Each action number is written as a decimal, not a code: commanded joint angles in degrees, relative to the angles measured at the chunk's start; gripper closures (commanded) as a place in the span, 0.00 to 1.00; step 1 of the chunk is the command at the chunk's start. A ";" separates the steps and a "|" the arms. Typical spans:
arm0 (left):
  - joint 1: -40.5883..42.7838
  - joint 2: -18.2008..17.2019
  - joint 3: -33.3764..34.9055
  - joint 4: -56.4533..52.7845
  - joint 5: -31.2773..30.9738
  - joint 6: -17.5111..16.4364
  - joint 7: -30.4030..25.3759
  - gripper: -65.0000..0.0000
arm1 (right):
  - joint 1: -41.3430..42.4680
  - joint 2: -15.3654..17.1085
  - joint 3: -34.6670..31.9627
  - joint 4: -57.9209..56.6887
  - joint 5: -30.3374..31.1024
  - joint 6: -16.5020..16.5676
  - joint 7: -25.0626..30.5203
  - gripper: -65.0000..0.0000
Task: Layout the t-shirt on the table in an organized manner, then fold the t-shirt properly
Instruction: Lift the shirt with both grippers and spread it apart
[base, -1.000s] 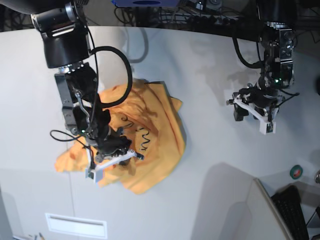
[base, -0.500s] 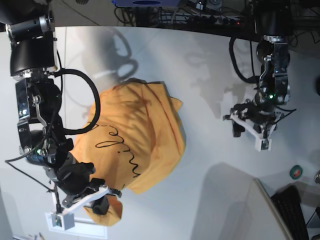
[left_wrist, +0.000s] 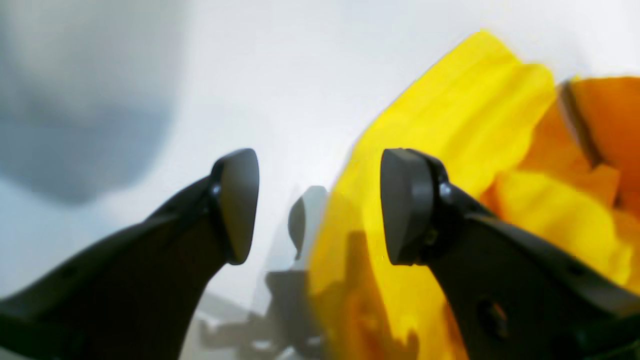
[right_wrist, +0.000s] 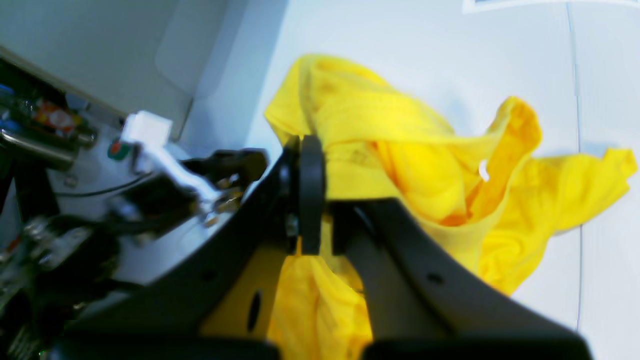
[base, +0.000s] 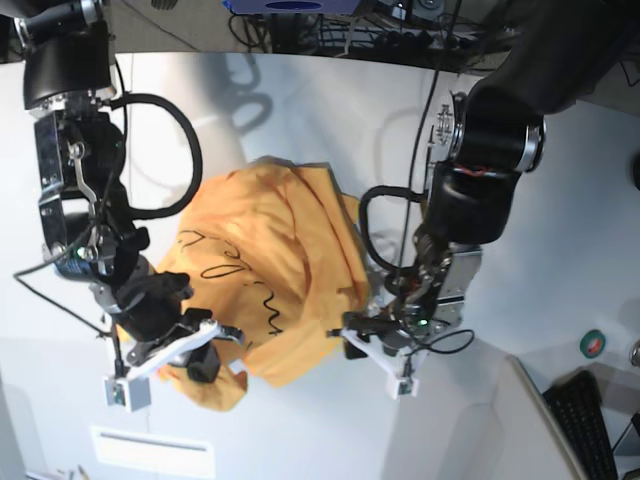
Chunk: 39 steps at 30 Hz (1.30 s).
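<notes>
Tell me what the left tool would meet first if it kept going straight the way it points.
Probably the near edge of the t-shirt: the open left tool points at the spot where orange cloth meets the bare table. Depth is unclear in this blurred wrist view.

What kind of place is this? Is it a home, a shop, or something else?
Most likely a robotics lab or test bench, not a home. Two robot arms work over a bare white table, tangled cables run along its far edge, and a keyboard sits at one corner.

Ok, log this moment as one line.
right claw: shut on t-shirt | left claw: open beside shirt edge | t-shirt: bunched, unfolded on table
</notes>
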 joint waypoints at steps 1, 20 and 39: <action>-1.94 0.65 -0.06 -1.52 0.05 -0.27 -2.51 0.44 | 0.79 0.19 0.24 1.81 0.22 0.46 1.47 1.00; 5.01 -4.71 -0.68 -0.38 -0.48 -0.18 -4.01 1.00 | -8.61 2.83 9.12 4.89 0.13 0.46 1.56 1.00; -15.92 -3.74 -0.50 15.27 -0.39 -0.09 5.05 1.00 | 20.22 13.99 17.65 -14.54 0.13 0.55 1.82 1.00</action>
